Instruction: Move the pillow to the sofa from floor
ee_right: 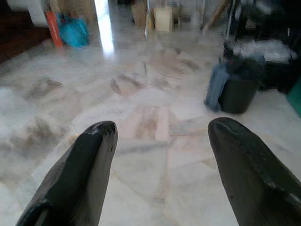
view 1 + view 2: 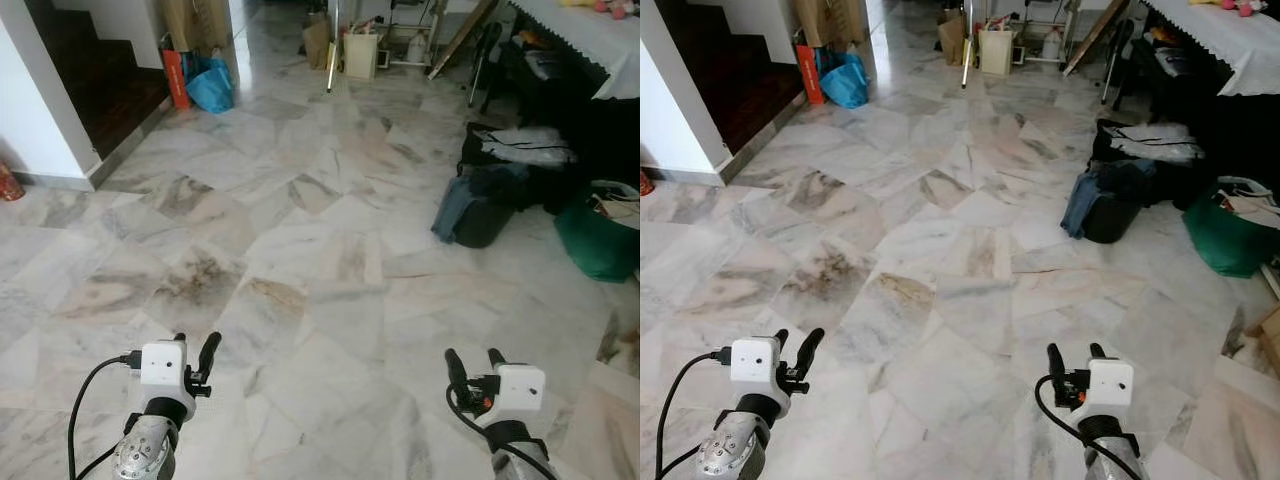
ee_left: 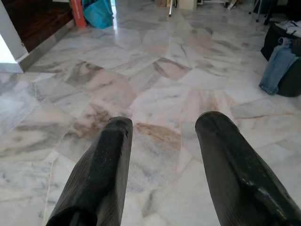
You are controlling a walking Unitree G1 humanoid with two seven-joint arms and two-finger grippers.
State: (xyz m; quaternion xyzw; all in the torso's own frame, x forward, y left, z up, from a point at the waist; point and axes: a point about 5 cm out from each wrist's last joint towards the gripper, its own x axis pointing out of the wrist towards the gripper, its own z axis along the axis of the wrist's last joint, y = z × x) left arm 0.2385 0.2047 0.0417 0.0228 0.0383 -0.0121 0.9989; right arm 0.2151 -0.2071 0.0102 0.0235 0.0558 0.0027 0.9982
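Grippers held over bare marble

Marble floor (image 2: 330,280) is spread ahead; no pillow or sofa can be made out. A green bag (image 2: 598,240) is cut off at the right edge. The left gripper (image 2: 195,352) and right gripper (image 2: 472,365) are held low and forward, fingers apart, nothing gripped.

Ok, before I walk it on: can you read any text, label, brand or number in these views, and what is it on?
No legible text in any view.
red carton by the stairs: any print too small to read.
blue bag beside it: no print visible.
cream box at the far wall: no markings legible.
green bag on the right: no lettering visible.
left gripper and right gripper housings: plain white, no label.
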